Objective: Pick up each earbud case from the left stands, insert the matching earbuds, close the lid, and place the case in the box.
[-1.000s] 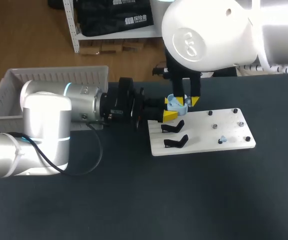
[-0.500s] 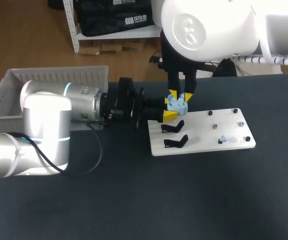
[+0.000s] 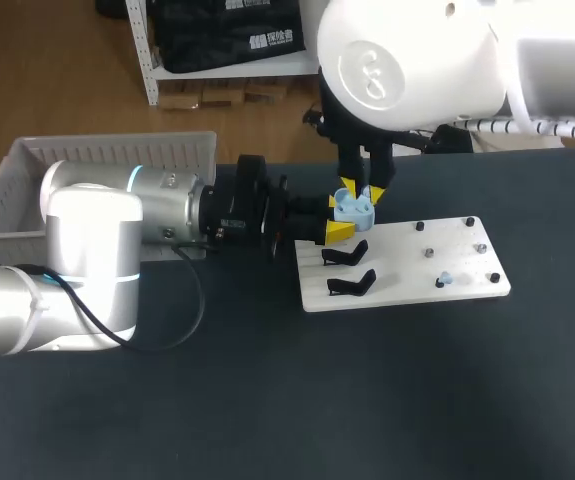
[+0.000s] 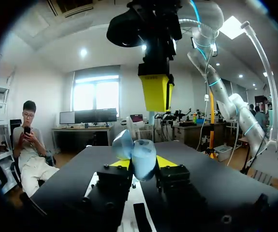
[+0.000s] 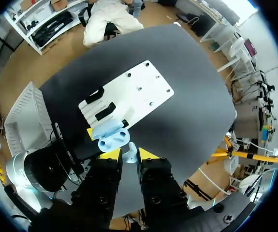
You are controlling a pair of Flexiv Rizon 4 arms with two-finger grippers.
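A light blue earbud case (image 3: 355,209) with its lid up is held just over the left end of the white board (image 3: 407,262). My left gripper (image 3: 343,219) comes in level from the left and is shut on it. In the left wrist view the case (image 4: 139,157) sits between the yellow tips. My right gripper (image 3: 362,192) hangs straight above the case. It is shut on a pale blue earbud (image 5: 130,153), right over the open case (image 5: 110,136). A second earbud (image 3: 445,281) lies on the board's right part.
Two black stands (image 3: 349,268) sit on the board's left end and small pegs (image 3: 453,240) on its right. A grey basket (image 3: 97,160) stands at the table's far left, behind my left arm.
My right gripper has shifted slightly left, to stand directly over the open case. The left arm and the case have not moved.
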